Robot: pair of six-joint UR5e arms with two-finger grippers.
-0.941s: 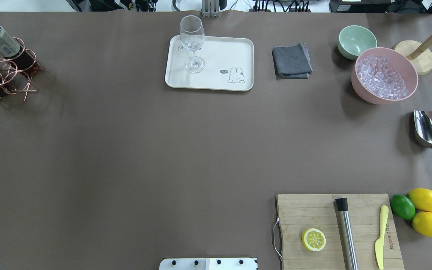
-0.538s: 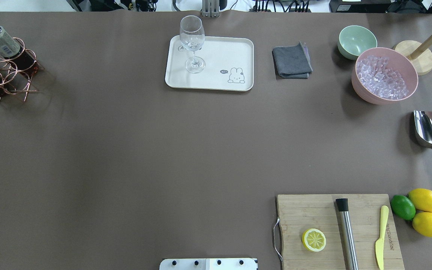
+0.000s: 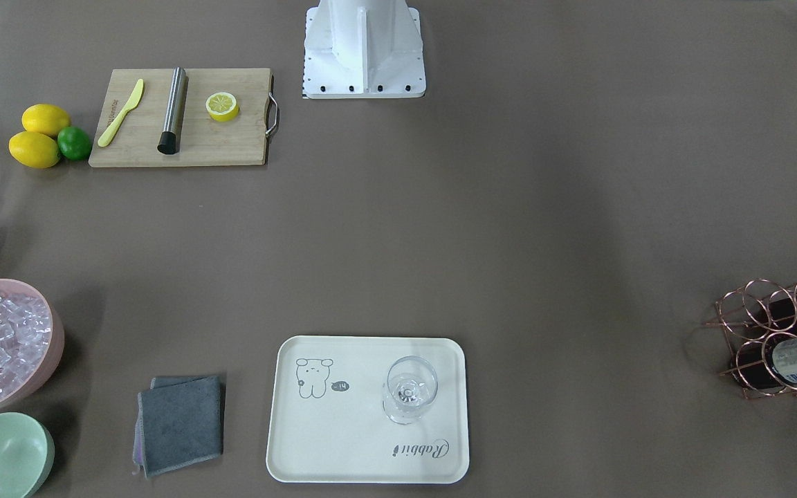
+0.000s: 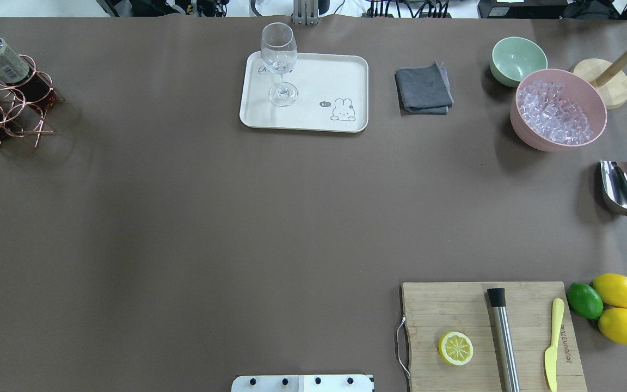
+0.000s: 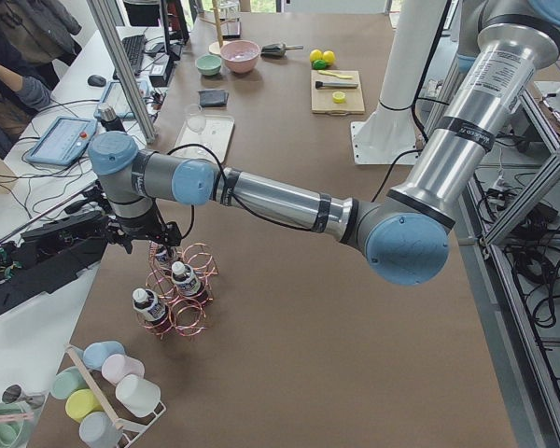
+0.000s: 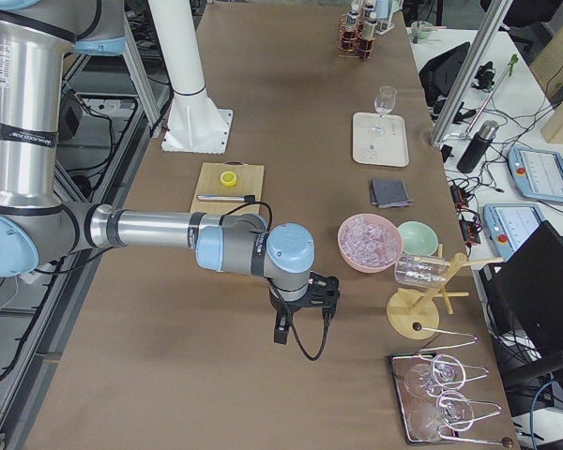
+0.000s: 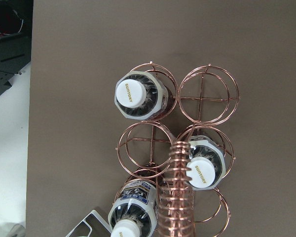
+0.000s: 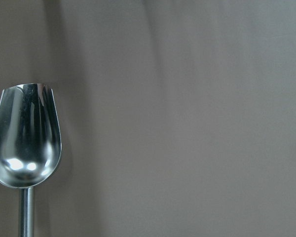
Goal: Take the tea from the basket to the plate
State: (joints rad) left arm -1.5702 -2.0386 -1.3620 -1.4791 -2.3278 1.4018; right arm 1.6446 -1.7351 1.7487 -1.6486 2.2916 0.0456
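The copper wire basket (image 7: 202, 97) stands at the table's far left (image 4: 6, 103) and holds three white-capped bottles of dark drink. In the left wrist view the tea (image 7: 135, 197), with a dark label and white writing, is at the bottom, beside the coiled handle (image 7: 176, 197). The cream plate (image 4: 313, 117) lies at the far middle with a wine glass (image 4: 281, 65) on it. My left gripper (image 5: 161, 247) hangs just over the basket; it is open. My right gripper (image 6: 305, 302) hovers over the table by the scoop; it is open.
A metal scoop (image 4: 621, 188) lies at the right, and also shows in the right wrist view (image 8: 24, 148). A pink bowl of ice (image 4: 558, 109), a mint bowl (image 4: 517, 57) and a grey cloth (image 4: 423, 88) lie far right. A cutting board (image 4: 455, 310) with lemons is near right.
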